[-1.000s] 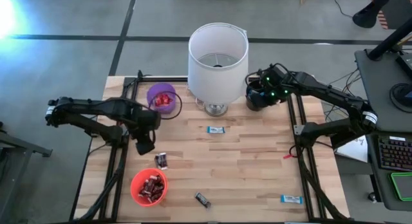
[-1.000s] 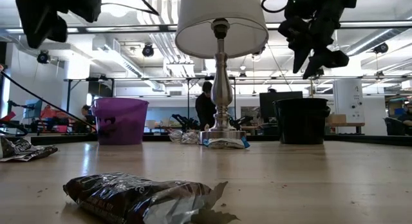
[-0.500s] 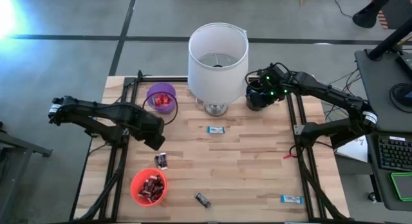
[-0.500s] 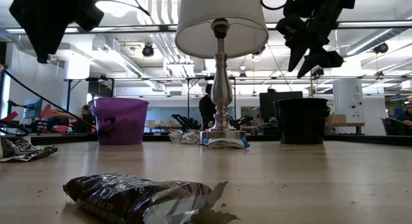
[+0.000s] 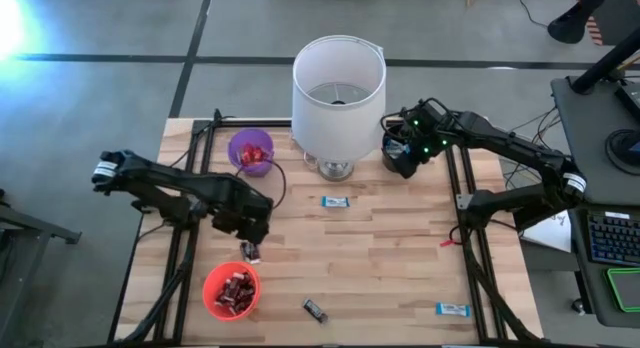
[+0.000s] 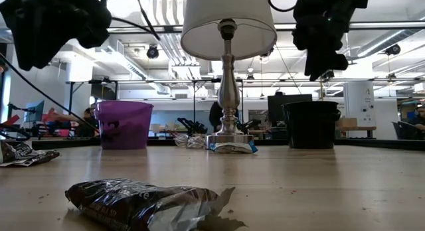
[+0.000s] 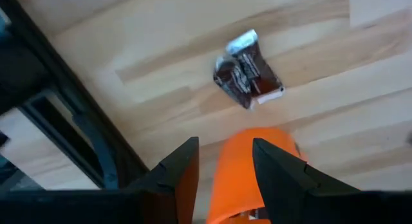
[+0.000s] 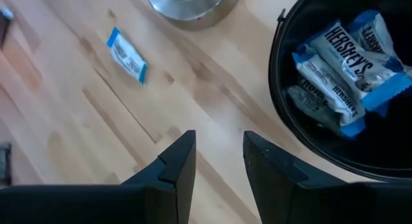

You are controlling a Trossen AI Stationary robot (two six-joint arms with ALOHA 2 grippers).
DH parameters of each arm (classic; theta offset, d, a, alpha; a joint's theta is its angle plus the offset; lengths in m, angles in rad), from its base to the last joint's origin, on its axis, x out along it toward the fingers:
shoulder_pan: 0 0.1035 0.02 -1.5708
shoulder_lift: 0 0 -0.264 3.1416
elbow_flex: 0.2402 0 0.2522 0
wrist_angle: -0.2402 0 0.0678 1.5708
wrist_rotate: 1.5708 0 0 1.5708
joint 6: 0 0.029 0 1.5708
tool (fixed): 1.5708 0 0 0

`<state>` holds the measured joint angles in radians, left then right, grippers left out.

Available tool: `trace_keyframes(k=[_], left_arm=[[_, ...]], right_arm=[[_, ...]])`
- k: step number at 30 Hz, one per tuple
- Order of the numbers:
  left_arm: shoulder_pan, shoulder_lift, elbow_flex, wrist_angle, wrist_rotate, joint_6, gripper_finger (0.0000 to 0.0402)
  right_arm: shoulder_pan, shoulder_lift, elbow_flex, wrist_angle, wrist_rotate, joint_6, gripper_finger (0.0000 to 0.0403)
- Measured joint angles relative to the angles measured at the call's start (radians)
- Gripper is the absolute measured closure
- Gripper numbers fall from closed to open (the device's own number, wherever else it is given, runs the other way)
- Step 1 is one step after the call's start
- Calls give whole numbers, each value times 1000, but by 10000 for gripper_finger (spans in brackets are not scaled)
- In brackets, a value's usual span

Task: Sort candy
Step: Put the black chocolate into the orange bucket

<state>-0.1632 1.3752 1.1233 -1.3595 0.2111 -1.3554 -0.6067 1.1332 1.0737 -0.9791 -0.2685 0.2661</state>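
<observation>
- Nearest the front edge of the pale wooden table [image 5: 380,258] lie two loose candies: a dark-wrapped mini bar [image 5: 315,310] near the middle and a light blue-and-white wrapped bar [image 5: 452,309] toward the right corner.
- Just left of them stands the orange-red plastic cup [image 5: 231,290], filled with dark and red wrapped candies.
- Just beyond that cup lies a crumpled dark brown wrapped candy [image 5: 250,251], also seen in the left wrist view [image 7: 248,69].
- The left gripper [image 5: 255,226] hangs over the table just above this brown candy; its two dark fingers [image 7: 177,172] stand apart with a moderate gap and hold nothing.
- Farther back, near the table's centre, lies another light blue-and-white wrapped candy [image 5: 335,201], just in front of the lamp.
- At the back stands a silver-based table lamp with a white drum shade [image 5: 338,93]; the purple plastic cup [image 5: 250,153] with red candies sits to its left.
- The black round cup [image 8: 335,95] at the back right holds several blue-and-white bars [image 8: 344,69].
- The right gripper [image 5: 408,153] hovers at this cup's edge, fingers [image 8: 177,166] parted a moderate way, empty.
</observation>
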Motion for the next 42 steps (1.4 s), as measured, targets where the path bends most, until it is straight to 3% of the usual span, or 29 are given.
trace_keyframes(k=[19,26,35,42], left_arm=[[-63,334,0,140,39,-126,253],[-65,358,-30,140,10,-121,253],[-65,352,-128,317,57,-128,267],[-65,358,-160,323,51,-127,285]], right_arm=[[0,0,0,-13,4,-114,289],[0,0,0,-18,3,-111,287],[0,0,0,-59,4,-111,294],[0,0,0,-57,4,-111,296]])
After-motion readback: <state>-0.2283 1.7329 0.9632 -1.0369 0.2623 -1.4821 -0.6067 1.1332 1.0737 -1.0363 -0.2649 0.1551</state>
